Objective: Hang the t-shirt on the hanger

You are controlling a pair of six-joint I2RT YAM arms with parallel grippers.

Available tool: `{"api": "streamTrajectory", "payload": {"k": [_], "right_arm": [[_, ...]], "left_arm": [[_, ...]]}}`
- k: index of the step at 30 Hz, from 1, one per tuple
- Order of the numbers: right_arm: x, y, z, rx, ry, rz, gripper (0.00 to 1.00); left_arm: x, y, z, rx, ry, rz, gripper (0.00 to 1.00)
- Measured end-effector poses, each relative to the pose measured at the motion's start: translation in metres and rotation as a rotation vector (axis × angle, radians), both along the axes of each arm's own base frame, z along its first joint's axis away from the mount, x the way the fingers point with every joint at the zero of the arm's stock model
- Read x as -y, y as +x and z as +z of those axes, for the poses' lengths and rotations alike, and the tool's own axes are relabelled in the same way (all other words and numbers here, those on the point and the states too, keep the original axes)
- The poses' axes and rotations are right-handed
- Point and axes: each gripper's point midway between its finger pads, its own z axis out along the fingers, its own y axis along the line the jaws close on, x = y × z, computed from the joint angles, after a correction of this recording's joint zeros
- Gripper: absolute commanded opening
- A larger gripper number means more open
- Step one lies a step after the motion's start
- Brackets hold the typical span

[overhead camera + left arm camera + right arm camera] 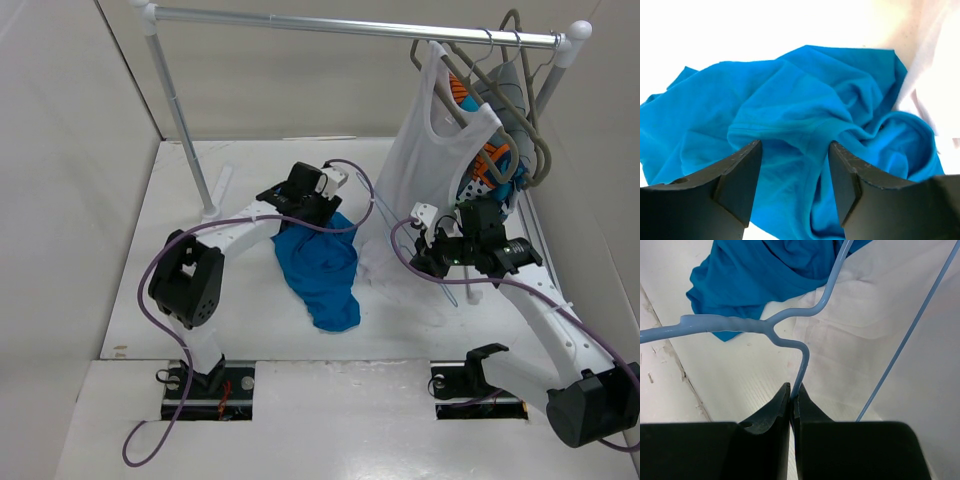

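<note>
The bright blue t-shirt (pixel 322 268) lies crumpled on the white table between the arms. My left gripper (pixel 322 215) is down at its far edge. In the left wrist view, the left gripper (pixel 795 150) stands open over the t-shirt (pixel 805 95), a fold of fabric running between the jaws. My right gripper (pixel 425 250) is to the right of the shirt. The right wrist view shows the right gripper (pixel 794 392) shut on the wire of the pale-blue hanger (pixel 767 327), below its twisted neck, with the t-shirt (pixel 765 270) beyond.
A white tank top (pixel 430 150) hangs from the clothes rail (pixel 350 25) at the back right, its hem touching the table beside the t-shirt. Behind it hang grey hangers (pixel 522 90) and a patterned garment (pixel 490 160). The rail's left post (pixel 185 120) stands at the back left.
</note>
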Motion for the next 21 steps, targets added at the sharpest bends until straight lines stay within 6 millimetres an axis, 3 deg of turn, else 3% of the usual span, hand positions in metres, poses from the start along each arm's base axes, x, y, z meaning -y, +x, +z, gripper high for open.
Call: {"api": "streamTrajectory", "payload": {"k": [2, 8, 14, 21], "right_arm": [[0.0, 0.0, 0.0, 0.0, 0.0, 0.0, 0.0], [0.0, 0.0, 0.0, 0.0, 0.0, 0.0, 0.0], [0.0, 0.0, 0.0, 0.0, 0.0, 0.001, 0.0], [-0.015, -0.013, -0.001, 0.01, 0.012, 0.113, 0.0]], "left_arm": [[0.0, 0.002, 0.0, 0.006, -0.001, 0.01, 0.4], [0.0, 0.004, -0.005, 0.003, 0.006, 0.011, 0.31], [-0.003, 0.005, -0.011, 0.001, 0.027, 0.011, 0.0], [-0.021, 0.011, -0.011, 0.014, 0.077, 0.021, 0.0]]}}
